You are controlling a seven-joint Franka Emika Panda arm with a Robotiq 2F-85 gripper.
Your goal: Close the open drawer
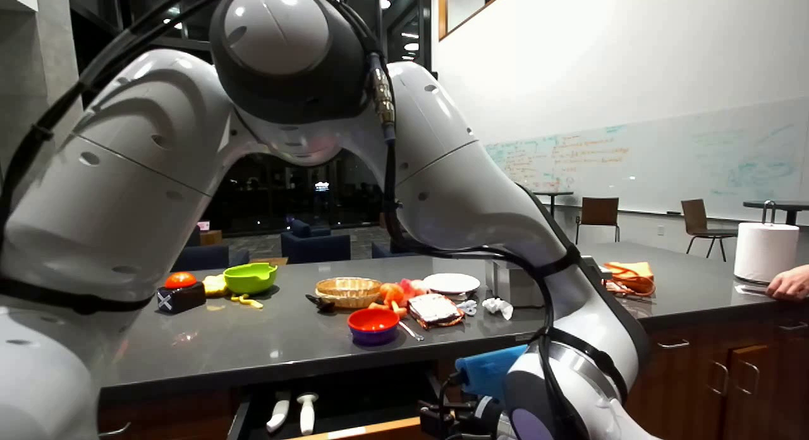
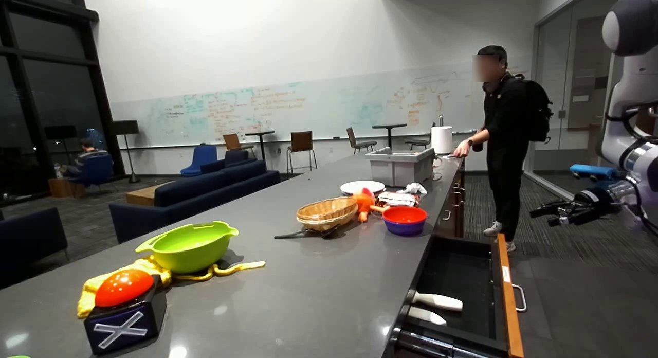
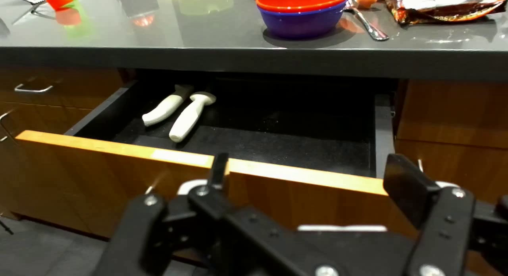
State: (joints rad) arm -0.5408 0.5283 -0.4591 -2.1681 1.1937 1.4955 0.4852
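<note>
Open drawer (image 3: pixel 278 147), gripper (image 3: pixel 306 169) spread and apart from it

Wrist view: your gripper is released, fingers (image 3: pixel 408 192) well apart, ahead of the drawer's wooden front (image 3: pixel 301 200). The drawer juts out below the grey countertop (image 3: pixel 198 34). Inside, two white handles (image 3: pixel 189 119) lie side by side, toward the left end as you see it. Above, a red bowl (image 3: pixel 301 2) nests in a purple bowl (image 3: pixel 301 26).

In an exterior view: your gripper sits low down, only partly visible; the drawer shows beside it. On the countertop, a wicker basket (image 1: pixel 344 299) and a lime-green bowl (image 1: pixel 249 283), well apart.

In an exterior view: gap between your gripper and the drawer's front, whose metal pull (image 2: pixel 523 299) faces outward. A standing person (image 2: pixel 506 116) by the countertop, near a paper towel roll (image 2: pixel 441 140).
</note>
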